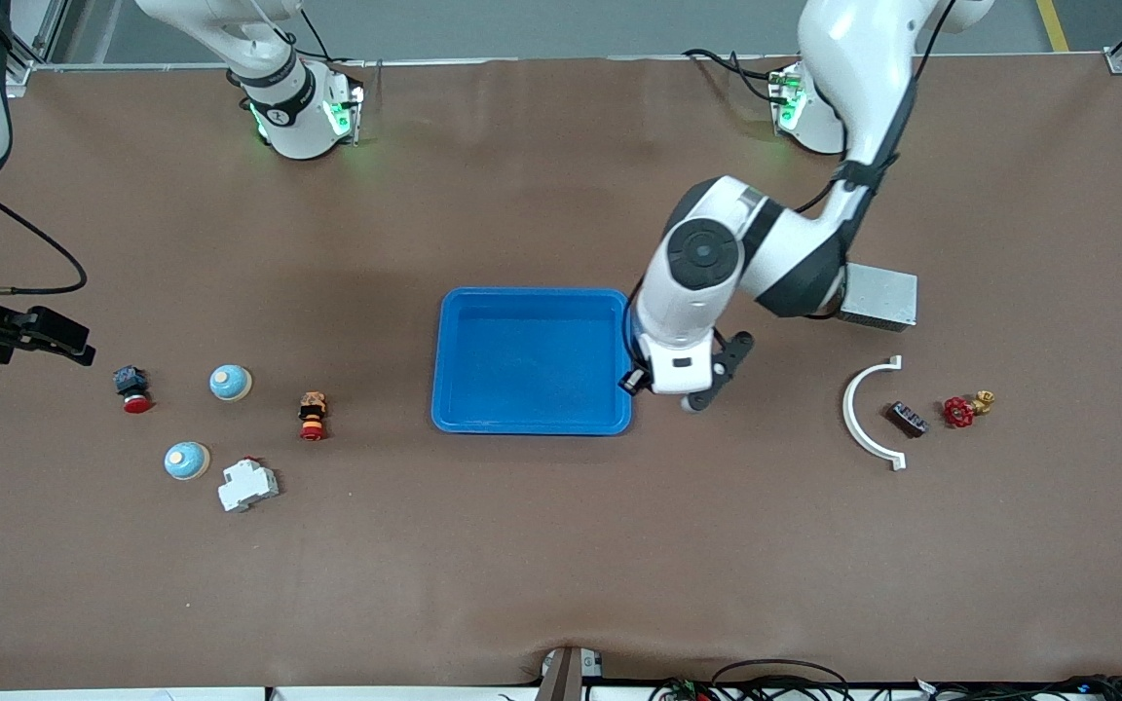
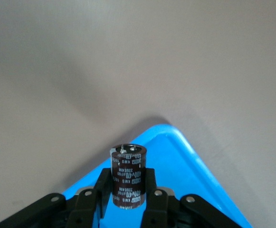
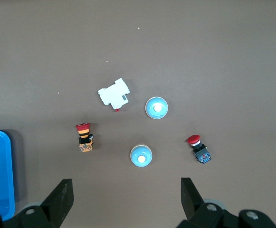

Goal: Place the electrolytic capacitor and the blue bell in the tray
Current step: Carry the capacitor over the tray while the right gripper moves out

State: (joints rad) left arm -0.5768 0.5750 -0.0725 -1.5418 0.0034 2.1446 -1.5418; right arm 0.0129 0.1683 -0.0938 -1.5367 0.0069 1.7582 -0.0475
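Tray empty; neither part is in yet. Our left tool pinches the capacitor upright and hangs at the tray's edge toward the left arm's end; from the wrist view it sits about over the rim corner, though we can't quite judge whether it has cleared inside. Capacitor: dark brown sleeved cylinder, white print, dark top. Two blue bells lie on the counter toward the right arm's end, well apart from the tray, both untouched; round blue domes with pale centres. Our right tool, fingers spread and empty, waits over that cluster. Left to do: drop capacitor, fetch one bell.
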